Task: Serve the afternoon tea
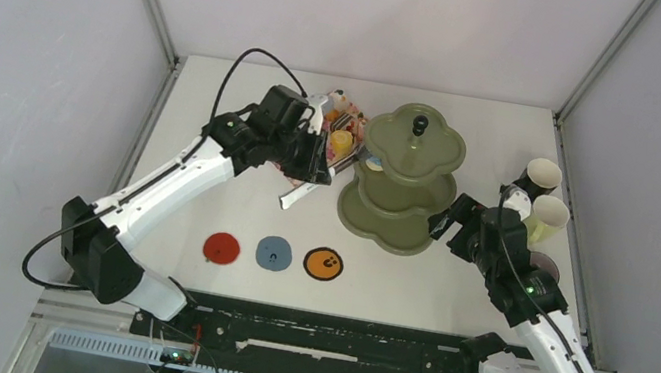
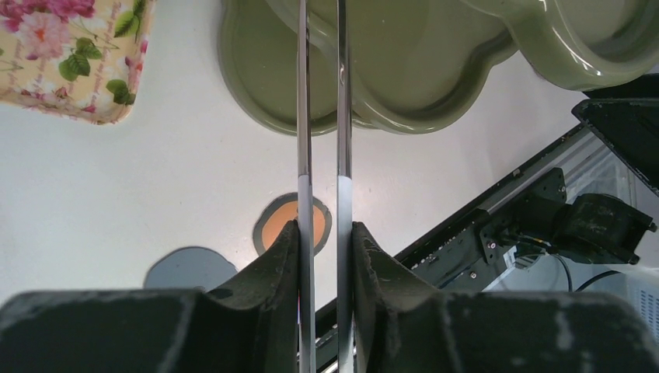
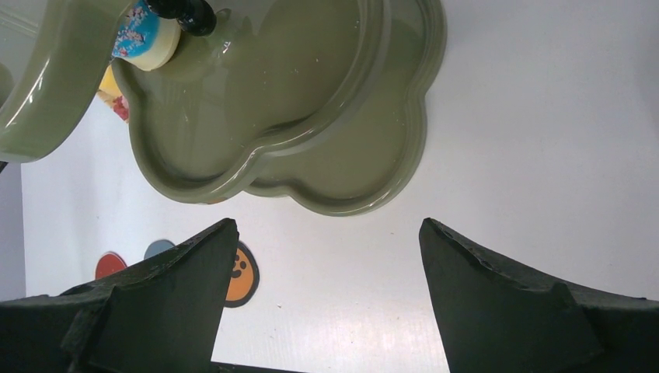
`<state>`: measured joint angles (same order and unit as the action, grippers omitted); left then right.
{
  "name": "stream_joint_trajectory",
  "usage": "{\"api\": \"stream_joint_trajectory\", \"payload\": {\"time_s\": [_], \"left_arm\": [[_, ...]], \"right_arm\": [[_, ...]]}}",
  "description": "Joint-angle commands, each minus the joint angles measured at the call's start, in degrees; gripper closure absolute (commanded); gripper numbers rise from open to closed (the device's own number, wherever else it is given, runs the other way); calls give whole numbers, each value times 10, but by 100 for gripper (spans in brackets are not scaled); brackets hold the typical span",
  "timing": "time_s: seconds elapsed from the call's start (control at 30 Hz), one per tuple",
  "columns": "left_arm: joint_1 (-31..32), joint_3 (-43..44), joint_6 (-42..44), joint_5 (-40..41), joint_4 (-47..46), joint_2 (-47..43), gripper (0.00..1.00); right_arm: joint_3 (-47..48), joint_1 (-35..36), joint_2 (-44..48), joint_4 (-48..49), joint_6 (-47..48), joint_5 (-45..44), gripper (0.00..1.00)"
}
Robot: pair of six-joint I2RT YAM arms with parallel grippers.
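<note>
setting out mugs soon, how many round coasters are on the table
3, in a row on the near side of the table: red coaster left, blue coaster middle, orange coaster right. None looks hidden.

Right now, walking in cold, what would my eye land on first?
The olive-green three-tier stand rises mid-table toward the back, one blue-iced treat showing on it. Left of it, the left gripper is shut on thin metal tongs, while the right gripper hangs open at the stand's other side.

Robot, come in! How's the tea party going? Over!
Left gripper shut on tongs. Right gripper open by stand. One blue donut on stand, other treats on tray. Nothing in the way.
</note>
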<state>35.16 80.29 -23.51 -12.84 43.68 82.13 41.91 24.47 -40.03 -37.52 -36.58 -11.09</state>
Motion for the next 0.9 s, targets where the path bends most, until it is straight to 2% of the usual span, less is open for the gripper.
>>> {"api": "stream_joint_trajectory", "payload": {"time_s": [0.0,0.07,0.17,0.63,0.87], "left_arm": [[3,49,16,-20,-8,1,69],[3,51,16,-18,-7,-1,63],[3,53,16,-13,-7,-6,61],[-2,65,20,38,26,-39,61],[-15,61,11,20,22,-59,61]], "right_arm": [[2,4,-2,24,-6,-3,6],[2,4,-4,25,-7,0,6],[2,5,-6,27,-6,2,6],[2,7,-11,47,-3,7,6],[2,8,-22,58,1,19,6]]}}
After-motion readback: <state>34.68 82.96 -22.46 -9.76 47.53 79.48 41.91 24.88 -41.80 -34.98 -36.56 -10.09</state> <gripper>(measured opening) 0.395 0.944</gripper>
